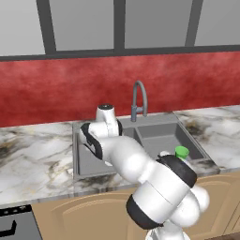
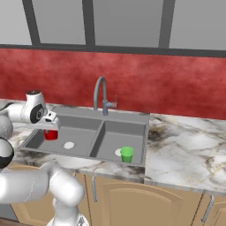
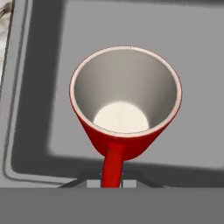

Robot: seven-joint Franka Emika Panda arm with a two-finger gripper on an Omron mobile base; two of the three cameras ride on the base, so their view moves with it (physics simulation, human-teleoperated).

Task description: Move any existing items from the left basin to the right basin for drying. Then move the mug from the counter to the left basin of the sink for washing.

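Red mug (image 3: pixel 125 105) upright, frame centre, hanging over left basin (image 3: pixel 197 65) floor. Pincer (image 3: pixel 112 183) clamped on mug handle (image 3: pixel 112 168) at bottom edge. Judged risk: thin handle grip lets mug swing or tip on release. Green cup (image 2: pixel 127 154) sits in right basin (image 2: pixel 110 141).

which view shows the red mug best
The hand view: the mug sits large and upright, its pale inside and handle clear, over the left basin. The right base view shows a small red patch beneath the gripper; the arm blocks the left base view.
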